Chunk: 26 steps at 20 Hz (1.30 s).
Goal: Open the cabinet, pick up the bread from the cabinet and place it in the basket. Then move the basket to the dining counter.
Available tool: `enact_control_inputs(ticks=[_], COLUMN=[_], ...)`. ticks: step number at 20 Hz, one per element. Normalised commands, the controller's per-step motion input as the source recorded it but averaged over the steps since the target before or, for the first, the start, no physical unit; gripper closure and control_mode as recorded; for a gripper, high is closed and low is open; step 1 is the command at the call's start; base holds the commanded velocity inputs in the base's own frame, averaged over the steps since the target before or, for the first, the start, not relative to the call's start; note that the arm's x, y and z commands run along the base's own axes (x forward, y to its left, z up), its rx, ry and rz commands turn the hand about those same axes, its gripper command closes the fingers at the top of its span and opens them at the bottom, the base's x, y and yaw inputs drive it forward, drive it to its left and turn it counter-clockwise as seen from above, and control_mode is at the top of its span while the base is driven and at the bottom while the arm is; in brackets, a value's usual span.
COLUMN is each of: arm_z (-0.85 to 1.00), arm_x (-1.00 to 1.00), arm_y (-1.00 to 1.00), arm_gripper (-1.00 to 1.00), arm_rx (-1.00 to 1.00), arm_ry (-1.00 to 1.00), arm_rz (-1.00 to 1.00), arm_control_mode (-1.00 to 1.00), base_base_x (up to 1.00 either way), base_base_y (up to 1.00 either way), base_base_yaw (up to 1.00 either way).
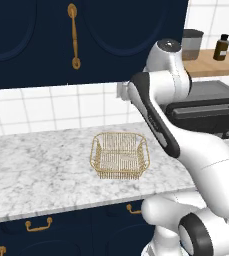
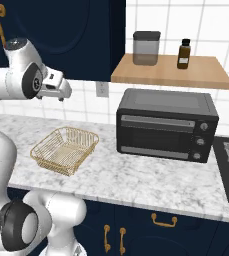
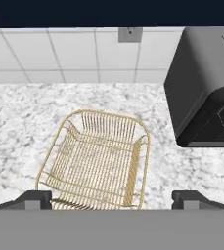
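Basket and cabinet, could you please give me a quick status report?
End effector open, above basket. Basket empty on worktop. Cabinet doors shut. Toaster oven beside basket.

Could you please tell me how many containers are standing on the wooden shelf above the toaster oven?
2: a grey canister at the shelf's left end and a brown bottle further right. Nothing else shows on it.

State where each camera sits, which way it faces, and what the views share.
Left base view: behind the arm to its left, facing the cabinet and basket; arm at right.
Right base view: behind to its right, facing the toaster oven; arm at left.
Hand view: on the hand, looking down; open gripper over the basket.
All three share the basket and marble worktop.
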Motion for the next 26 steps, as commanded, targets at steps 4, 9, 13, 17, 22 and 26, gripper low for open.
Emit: enact_control_inputs(ticks=[4, 9, 13, 17, 22, 26], arm_z=[1.00, 0.99, 0.54, 0.21, 0.04, 0.00], arm_x=[-0.02, 0.02, 0.00, 0.04, 0.42, 0.62], arm_y=[0.89, 1.00, 0.67, 0.57, 0.40, 0.44], arm_gripper=[-1.00, -1.00, -1.00, -1.00, -1.00, -1.00], arm_rx=[-0.01, -0.03, 0.00, -0.02, -0.09, -0.14], arm_ry=[-0.31, -0.26, -0.12, -0.08, -0.01, -0.03], arm_rz=[0.00, 0.00, 0.00, 0.06, 0.01, 0.00], arm_control_mode=[-1.00, -1.00, -1.00, -1.00, -1.00, -1.00], base_base_x=[0.00, 0.00, 0.00, 0.00, 0.00, 0.00], base_base_y=[0.00, 0.00, 0.00, 0.00, 0.00, 0.00], base_base_yaw=[0.00, 0.00, 0.00, 0.00, 0.00, 0.00])
